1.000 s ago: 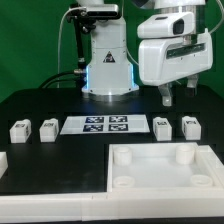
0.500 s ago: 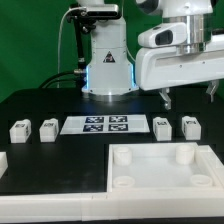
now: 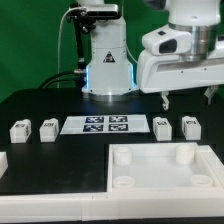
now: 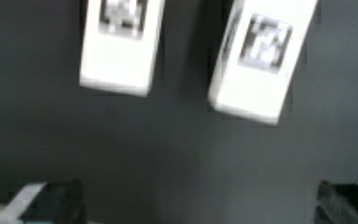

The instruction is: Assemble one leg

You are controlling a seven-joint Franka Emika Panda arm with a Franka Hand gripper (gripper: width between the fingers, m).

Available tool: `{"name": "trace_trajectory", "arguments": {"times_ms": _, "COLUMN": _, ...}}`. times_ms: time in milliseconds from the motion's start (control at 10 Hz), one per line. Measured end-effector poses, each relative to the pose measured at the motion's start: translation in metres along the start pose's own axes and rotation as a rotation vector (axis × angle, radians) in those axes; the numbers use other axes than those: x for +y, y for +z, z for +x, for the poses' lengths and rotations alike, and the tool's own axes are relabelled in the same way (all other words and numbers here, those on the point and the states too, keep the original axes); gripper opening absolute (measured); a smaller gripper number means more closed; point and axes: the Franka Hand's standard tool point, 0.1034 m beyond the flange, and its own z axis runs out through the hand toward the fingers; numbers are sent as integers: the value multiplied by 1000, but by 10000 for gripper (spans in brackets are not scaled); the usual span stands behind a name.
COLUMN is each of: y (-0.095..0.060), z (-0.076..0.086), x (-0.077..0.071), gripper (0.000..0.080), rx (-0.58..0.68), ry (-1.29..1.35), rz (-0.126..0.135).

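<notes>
Your pincer [image 3: 187, 96] hangs wide open and empty above the black tabletop [image 3: 30, 108]. Below it and off to one side are two small white plastic tagged blocks, the inner leg [image 3: 162, 127] and the outer leg [image 3: 190, 126], just off the exterior view's right end of the marker board [image 3: 105, 124]. The wrist view is blurred, but it shows them apart, with their long axes nearly parallel and crossing the line between your fingertips [image 4: 43, 200].

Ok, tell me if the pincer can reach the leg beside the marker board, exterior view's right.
Probably yes: the open pincer hangs above and to one side of that leg, nothing lies between them, and the neighbouring leg stands apart.
</notes>
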Motion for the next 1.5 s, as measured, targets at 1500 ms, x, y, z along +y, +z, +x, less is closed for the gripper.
{"name": "trace_trajectory", "arguments": {"times_ms": 1500, "y": 60, "z": -8, "x": -34, "gripper": 649, "rx": -649, "ry": 79, "rz": 36}}
